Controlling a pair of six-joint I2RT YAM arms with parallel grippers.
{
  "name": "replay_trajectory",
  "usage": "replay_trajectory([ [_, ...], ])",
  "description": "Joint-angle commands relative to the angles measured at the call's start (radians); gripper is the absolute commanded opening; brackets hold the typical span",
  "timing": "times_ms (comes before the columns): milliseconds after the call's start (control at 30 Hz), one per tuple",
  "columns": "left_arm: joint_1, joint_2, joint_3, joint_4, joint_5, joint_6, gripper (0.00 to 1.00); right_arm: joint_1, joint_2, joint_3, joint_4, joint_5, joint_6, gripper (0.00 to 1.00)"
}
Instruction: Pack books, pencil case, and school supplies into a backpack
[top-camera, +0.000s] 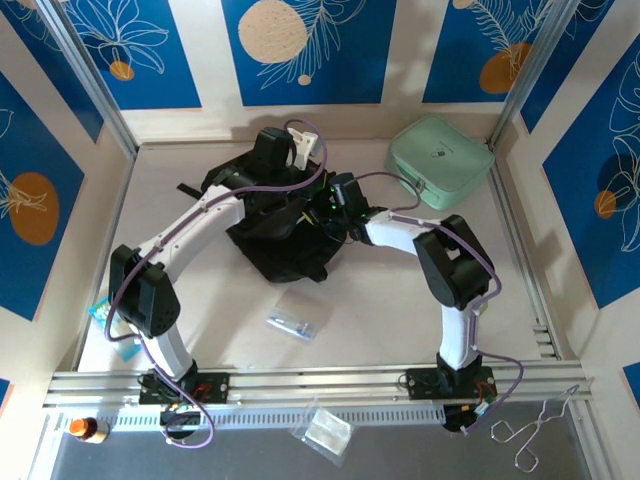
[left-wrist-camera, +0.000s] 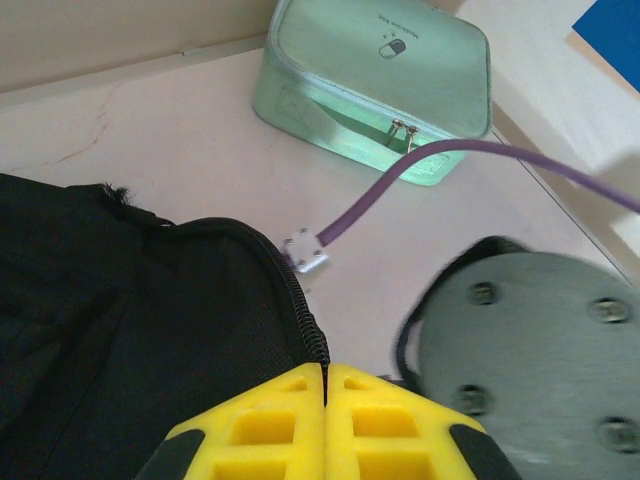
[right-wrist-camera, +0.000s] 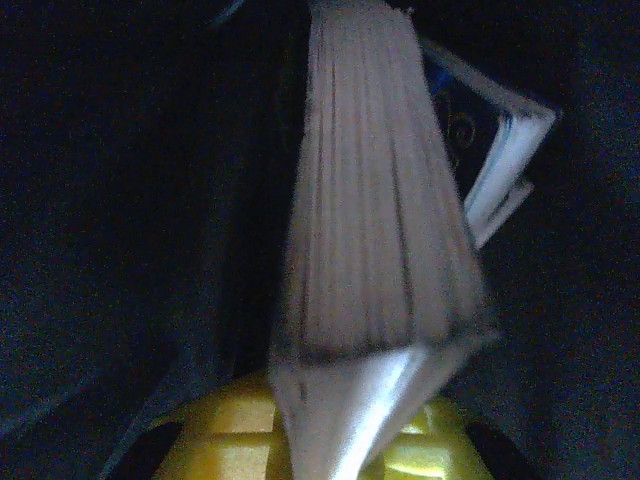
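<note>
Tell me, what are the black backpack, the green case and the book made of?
The backpack looks like soft black woven fabric, matte, with a toothed zip edge. The green case seems smooth, slightly shiny plastic or faux leather, with metal zip pulls. The book looks like paper: thin stacked page edges show.

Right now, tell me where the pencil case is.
In the top view, the pencil case lies on the table near the centre, just this side of the backpack.
</note>
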Motion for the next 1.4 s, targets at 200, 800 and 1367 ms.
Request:
replay_trajectory([
  [200,-0.004,-0.017,0.043,0.067,0.011,-0.028,0.0,0.029,0.138,0.132,0.07,0.048,0.06,0.13],
  [800,0.007,0.0,-0.016,0.13,0.03,-0.065,0.0,-0.031,-0.323,-0.303,0.022,-0.023,0.071,0.49],
  [1367,0.062,-0.027,-0.19,0.126,0.072,-0.107,0.71,-0.138,-0.711,-0.407,-0.413,0.283,-0.158,0.58],
])
